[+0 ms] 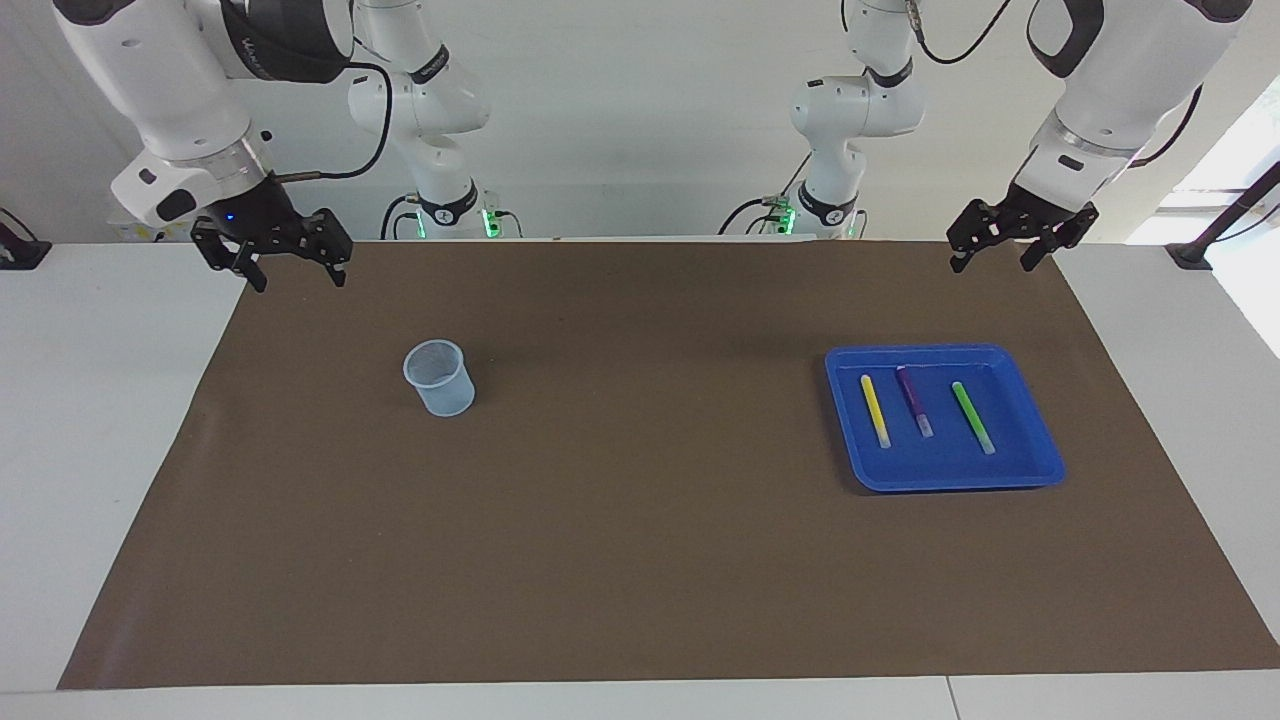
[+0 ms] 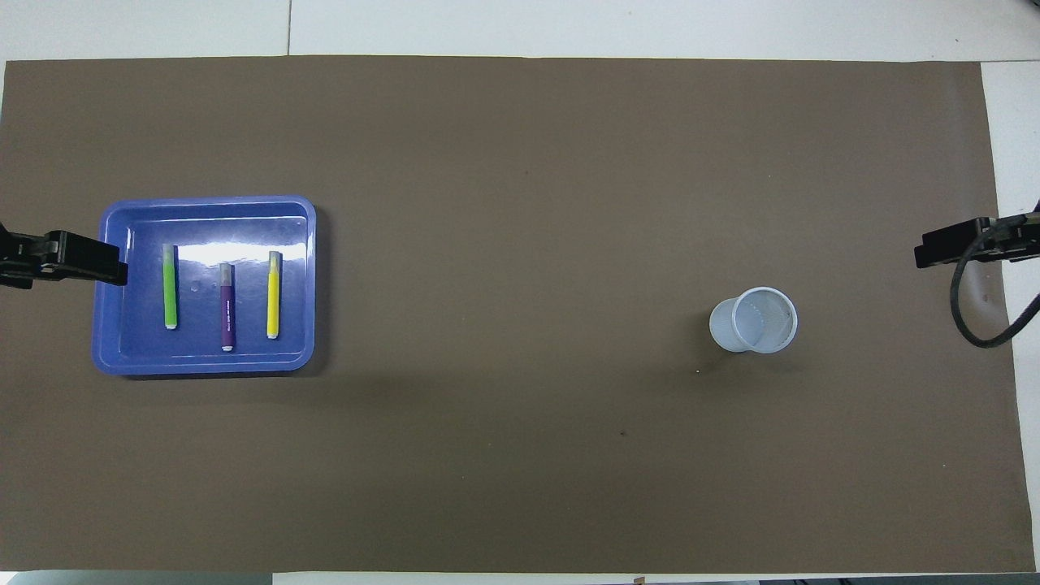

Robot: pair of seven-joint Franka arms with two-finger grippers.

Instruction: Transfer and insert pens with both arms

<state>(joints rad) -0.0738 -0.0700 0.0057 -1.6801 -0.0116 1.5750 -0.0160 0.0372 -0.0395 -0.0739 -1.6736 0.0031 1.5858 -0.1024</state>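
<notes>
Pens lie side by side in a blue tray (image 1: 1040, 455) toward the left arm's end of the worktop: yellow (image 1: 875, 410), purple (image 1: 914, 400), green (image 1: 973, 417), none touching; a pale cup (image 1: 438, 377) stands upright toward the right arm's end. The left tool (image 1: 1003, 254) hangs spread wide and empty above the mat's edge near the tray, and the right tool (image 1: 297, 270) waits likewise, empty, above its own corner. To start well, I'd judge the left tool should drop straight over one pen's middle, fingers straddling its width, clear of the neighbouring pens and the tray rim.
</notes>
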